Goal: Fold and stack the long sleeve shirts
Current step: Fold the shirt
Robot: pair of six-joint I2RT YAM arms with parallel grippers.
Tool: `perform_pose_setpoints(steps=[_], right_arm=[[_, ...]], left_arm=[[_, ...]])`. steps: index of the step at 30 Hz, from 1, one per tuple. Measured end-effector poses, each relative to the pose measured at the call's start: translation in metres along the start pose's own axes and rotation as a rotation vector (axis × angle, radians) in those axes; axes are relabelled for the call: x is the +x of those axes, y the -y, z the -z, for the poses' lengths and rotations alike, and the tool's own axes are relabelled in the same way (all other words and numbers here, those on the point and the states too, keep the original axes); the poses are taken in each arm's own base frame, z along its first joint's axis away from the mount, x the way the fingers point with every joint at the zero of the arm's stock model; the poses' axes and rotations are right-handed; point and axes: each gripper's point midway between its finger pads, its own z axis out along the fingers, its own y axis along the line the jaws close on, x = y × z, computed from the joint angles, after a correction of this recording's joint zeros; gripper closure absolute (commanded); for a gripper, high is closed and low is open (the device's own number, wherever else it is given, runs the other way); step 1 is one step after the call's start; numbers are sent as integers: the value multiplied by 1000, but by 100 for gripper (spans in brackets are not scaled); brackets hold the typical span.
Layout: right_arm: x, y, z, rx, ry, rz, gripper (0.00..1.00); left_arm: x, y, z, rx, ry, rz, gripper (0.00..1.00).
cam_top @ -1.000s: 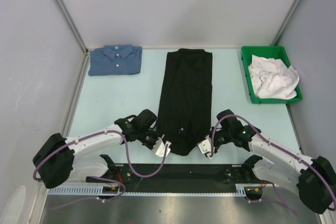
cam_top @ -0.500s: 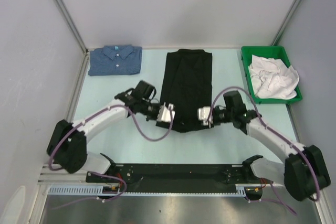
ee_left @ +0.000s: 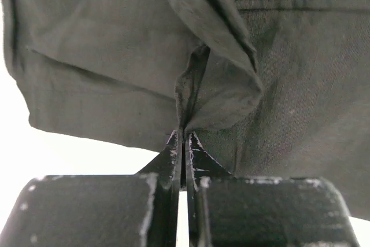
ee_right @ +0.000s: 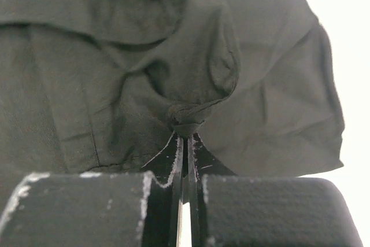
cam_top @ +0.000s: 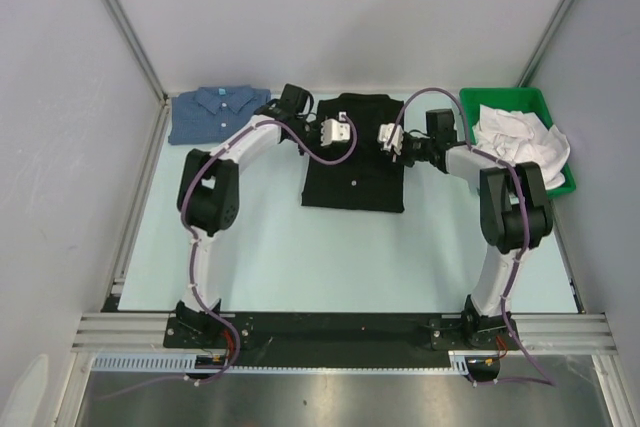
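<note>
The black shirt (cam_top: 353, 172) lies at the middle back of the table, folded in half so it is short and squarish. My left gripper (cam_top: 341, 134) is shut on its hem on the left, over the collar end. My right gripper (cam_top: 385, 137) is shut on the hem on the right. In the left wrist view the jaws (ee_left: 182, 137) pinch a fold of black cloth (ee_left: 219, 79). In the right wrist view the jaws (ee_right: 185, 134) pinch a bunched knot of black cloth (ee_right: 186, 117). The blue shirt (cam_top: 220, 113) lies folded at the back left.
A green tray (cam_top: 472, 152) with crumpled white cloth (cam_top: 520, 142) stands at the back right, close to my right arm. Grey walls close the table on three sides. Both arms stretch far across the table.
Both grippers have carried the shirt's near hem from the front of the table to its far end, folding the long black shirt in half.
</note>
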Motion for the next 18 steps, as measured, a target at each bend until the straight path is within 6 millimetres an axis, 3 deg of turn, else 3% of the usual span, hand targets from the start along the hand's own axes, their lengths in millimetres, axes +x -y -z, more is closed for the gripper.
perform_pose_setpoints(steps=[5,11,12,14,15,18], right_arm=[[32,-1,-10,-18,-31,-27,100],[34,4,-11,-16,-40,-15,98],[35,4,-11,-16,-44,-16,89],[38,2,-10,-19,-57,-23,65],[39,1,-10,-22,-64,-32,44],[43,1,-4,-11,-107,-62,34]], left_arm=[[23,-9,-26,15,-37,27,93],[32,-9,-33,20,-51,70,82],[32,-11,-33,16,-50,77,72],[30,-15,-32,7,-45,87,62],[29,-17,-30,2,-42,94,53],[27,-24,-26,-21,-33,129,43]])
